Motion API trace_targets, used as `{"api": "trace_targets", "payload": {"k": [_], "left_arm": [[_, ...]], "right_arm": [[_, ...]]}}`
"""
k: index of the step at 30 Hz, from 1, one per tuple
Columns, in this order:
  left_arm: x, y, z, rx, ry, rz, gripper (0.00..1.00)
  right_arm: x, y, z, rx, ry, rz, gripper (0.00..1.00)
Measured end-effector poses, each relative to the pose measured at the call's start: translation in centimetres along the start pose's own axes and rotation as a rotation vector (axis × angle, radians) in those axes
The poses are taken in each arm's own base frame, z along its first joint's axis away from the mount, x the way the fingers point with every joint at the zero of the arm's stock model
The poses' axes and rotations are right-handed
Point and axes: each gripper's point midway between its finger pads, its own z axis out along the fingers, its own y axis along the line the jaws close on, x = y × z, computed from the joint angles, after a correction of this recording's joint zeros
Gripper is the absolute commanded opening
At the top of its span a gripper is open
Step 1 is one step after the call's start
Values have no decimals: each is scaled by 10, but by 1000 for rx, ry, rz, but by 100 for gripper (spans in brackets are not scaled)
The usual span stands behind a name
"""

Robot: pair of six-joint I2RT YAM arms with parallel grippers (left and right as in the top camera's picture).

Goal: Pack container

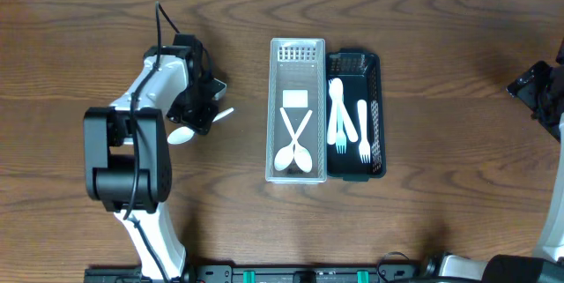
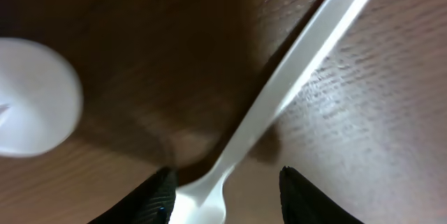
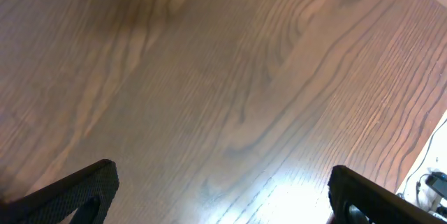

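Observation:
A clear container [image 1: 297, 54] in the middle of the table holds two crossed white spoons [image 1: 294, 146]. Beside it on the right, a black basket [image 1: 377, 115] holds white forks [image 1: 339, 120]. My left gripper [image 1: 201, 109] is low over the table to the left of the container. In the left wrist view its fingers [image 2: 227, 199] are open, with a white utensil handle [image 2: 293, 77] lying between them, close to the left finger. A white spoon bowl [image 1: 179, 135] lies just beside the gripper and also shows in the left wrist view [image 2: 31, 98]. My right gripper [image 3: 220, 196] is open and empty.
The right arm [image 1: 539, 89] is at the table's far right edge, over bare wood. The left arm's base [image 1: 205, 272] stands at the front left.

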Motion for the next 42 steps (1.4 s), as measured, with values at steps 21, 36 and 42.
{"api": "trace_targets", "payload": {"k": [21,36,42], "left_arm": [[9,-34,-2,23,114,67,5],[-61,-124,-200,-34,-526,-75,6],[-88,-172,-179,82,-533,-185,6]], "right_arm": [[0,0,0,0,0,0,99],[0,0,0,0,0,-1,99],[0,0,0,0,0,0,99]]}}
